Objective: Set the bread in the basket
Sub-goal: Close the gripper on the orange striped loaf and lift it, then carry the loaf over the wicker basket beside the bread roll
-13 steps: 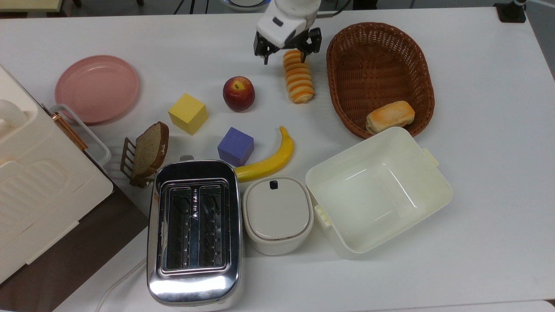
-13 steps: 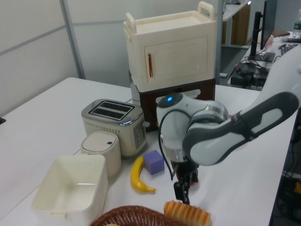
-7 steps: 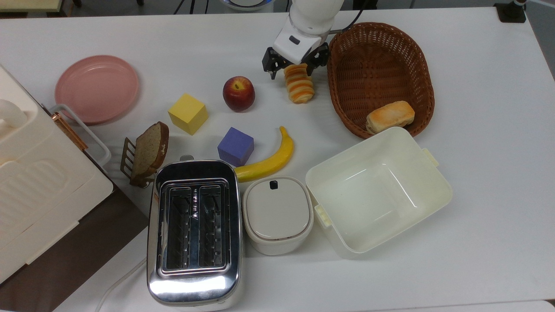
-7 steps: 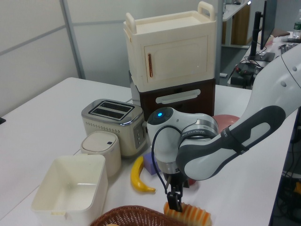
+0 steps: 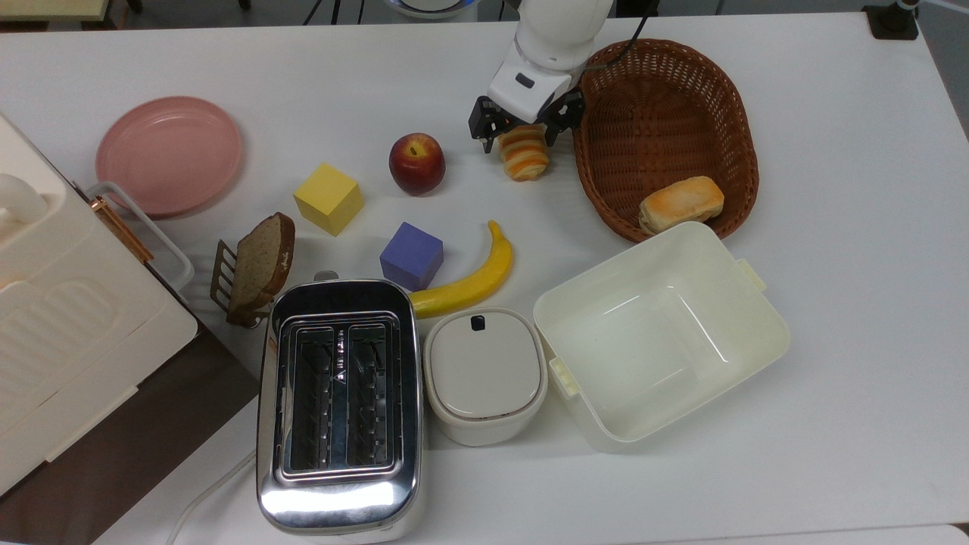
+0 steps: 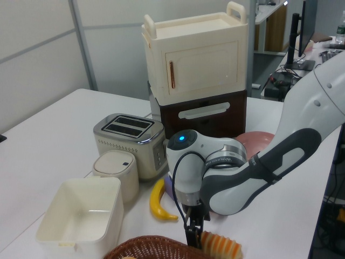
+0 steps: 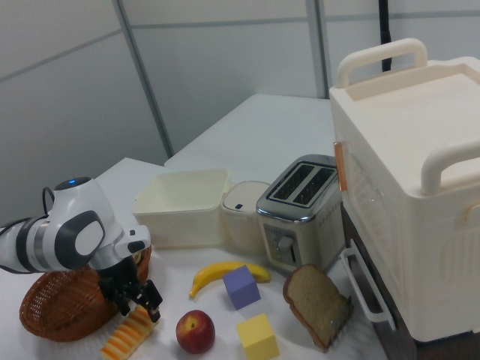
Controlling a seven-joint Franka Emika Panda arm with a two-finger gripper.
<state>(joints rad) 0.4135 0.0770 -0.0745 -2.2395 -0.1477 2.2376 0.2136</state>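
Observation:
The bread (image 5: pixel 524 156) is a ridged orange-and-cream striped loaf lying on the white table just left of the basket (image 5: pixel 708 76) in the top view. It also lies near the bottom edge of the left view (image 6: pixel 222 246) and of the right view (image 7: pixel 126 336). My gripper (image 5: pixel 521 129) is low over the loaf's far end, open, with one finger on each side of it; the same gripper hangs over the bread in the left view (image 6: pixel 194 237) and the right view (image 7: pixel 138 297). The wicker basket (image 7: pixel 56 307) holds a golden bun (image 5: pixel 680 203).
A red apple (image 5: pixel 416 163), yellow cube (image 5: pixel 328 198), purple cube (image 5: pixel 411 255) and banana (image 5: pixel 471 278) lie left of the bread in the top view. The cream tub (image 5: pixel 598 318) touches the basket's near rim. Toaster (image 5: pixel 338 401), lidded pot (image 5: pixel 484 375), pink plate (image 5: pixel 169 154) and bread slice in a rack (image 5: pixel 259 261) stand further off.
The gripper has travelled down the top view along the bread and come lower, so its fingers now straddle the loaf. The loaf has stayed in place.

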